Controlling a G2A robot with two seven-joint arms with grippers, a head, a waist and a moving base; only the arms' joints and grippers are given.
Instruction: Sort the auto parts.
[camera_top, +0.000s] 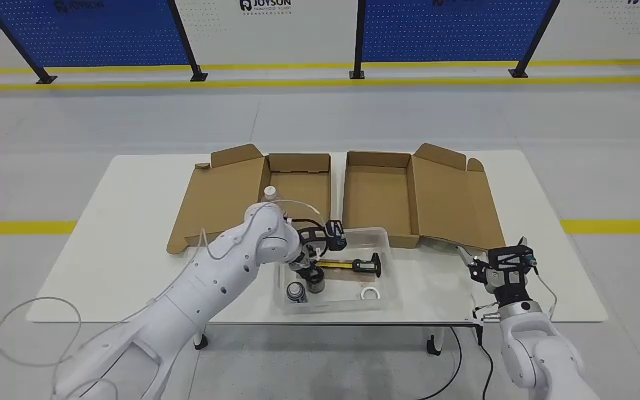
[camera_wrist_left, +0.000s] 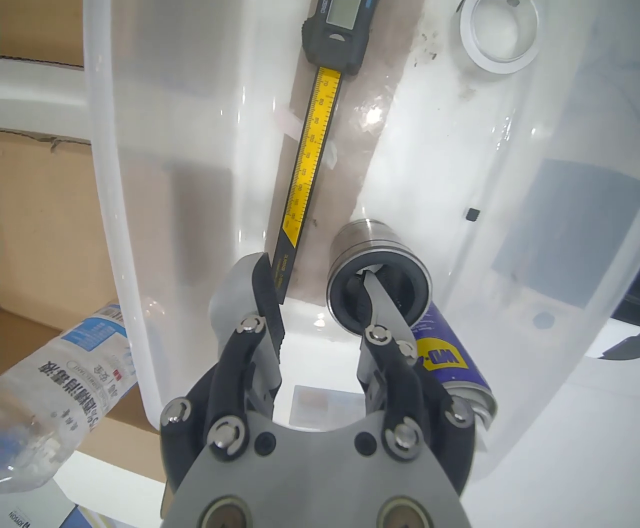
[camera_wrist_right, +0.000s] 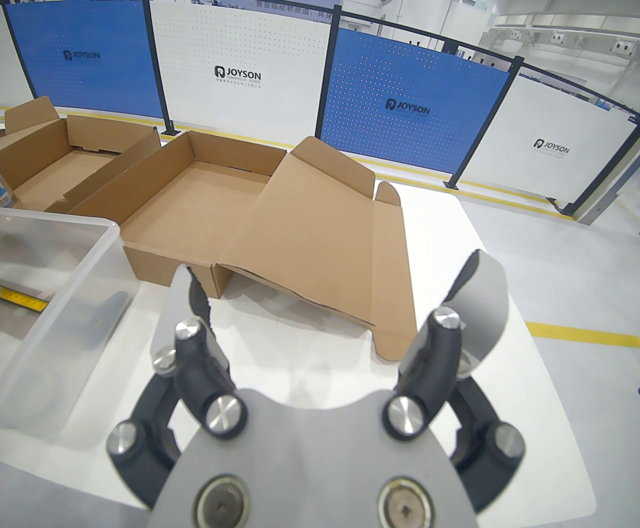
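Left end effector (camera_wrist_left: 315, 270) is down in the clear bin (camera_wrist_left: 110, 200) at the table's (camera_wrist_right: 310, 360) front edge, part open. One fingertip sits inside the bore of the bearing (camera_wrist_left: 365, 240). The other is outside (a gap off its wall), beside the caliper (camera_wrist_left: 310, 165). Right end effector (camera_wrist_right: 330, 272) is spread wide and empty over the front right corner.

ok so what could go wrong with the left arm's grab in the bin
The left gripper has one of its fingers inside the steel cylindrical bushing and one outside, so closing would pinch only the wall; it may tilt or slip. The outside one sits by the tip of the yellow-and-black digital caliper and might snag it.
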